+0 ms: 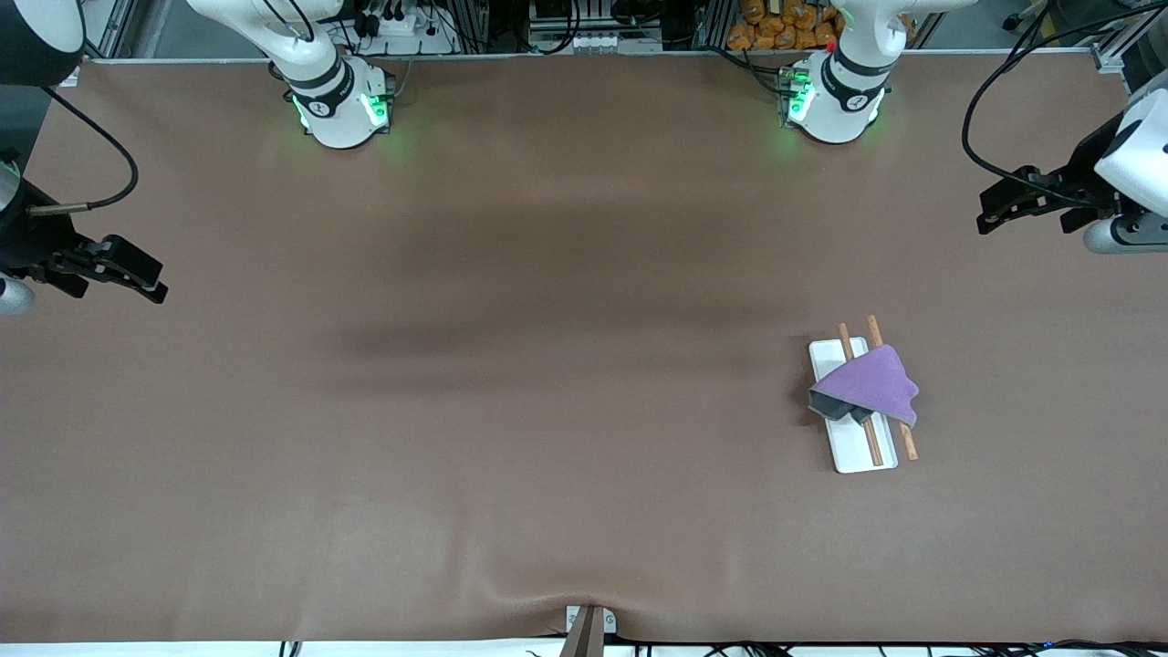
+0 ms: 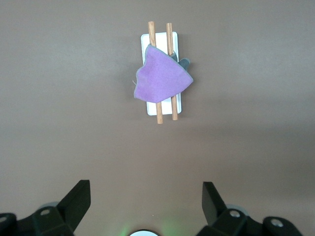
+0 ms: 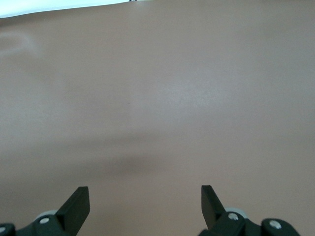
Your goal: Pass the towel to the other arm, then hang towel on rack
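Note:
The lilac-purple towel (image 1: 871,383) lies draped over both brown rods of the rack (image 1: 858,452), its dark grey underside showing at one corner. The rack's white tray stands on the table toward the left arm's end. In the left wrist view the towel (image 2: 160,78) covers the middle of the rack (image 2: 166,109). My left gripper (image 1: 993,212) is open and empty, raised over the table's end, apart from the rack. It shows open in its own wrist view (image 2: 146,196). My right gripper (image 1: 153,281) is open and empty over the other end of the table, with only bare table in its wrist view (image 3: 145,199).
A brown mat (image 1: 547,365) covers the whole table. It bulges slightly at the front edge by a small clamp (image 1: 589,628). The two arm bases (image 1: 342,105) (image 1: 835,100) stand along the back edge.

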### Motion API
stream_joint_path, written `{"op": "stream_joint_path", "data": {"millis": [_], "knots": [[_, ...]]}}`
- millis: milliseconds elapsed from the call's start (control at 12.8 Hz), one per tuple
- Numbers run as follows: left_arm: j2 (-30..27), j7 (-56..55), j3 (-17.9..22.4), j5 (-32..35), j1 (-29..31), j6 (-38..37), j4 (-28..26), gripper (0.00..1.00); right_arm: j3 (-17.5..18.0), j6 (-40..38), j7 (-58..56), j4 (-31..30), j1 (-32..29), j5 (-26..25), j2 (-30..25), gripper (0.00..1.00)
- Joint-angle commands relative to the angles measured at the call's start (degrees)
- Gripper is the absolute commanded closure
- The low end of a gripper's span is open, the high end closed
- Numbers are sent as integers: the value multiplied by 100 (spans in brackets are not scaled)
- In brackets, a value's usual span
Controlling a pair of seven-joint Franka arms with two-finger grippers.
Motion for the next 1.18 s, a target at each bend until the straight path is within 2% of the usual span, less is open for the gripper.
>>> {"op": "stream_joint_path", "data": {"millis": [0,706,1098], "knots": [[-189,58,43,-16,12,58,-112,0,10,65,109,-11,3,-72,-29,0],[-181,41,61,195,196,-101,-104,0,2,153,109,-10,-6,-63,-2,0],[-49,23,69,221,179,-127,151,0,2,153,100,-10,-24,-71,7,0]]}}
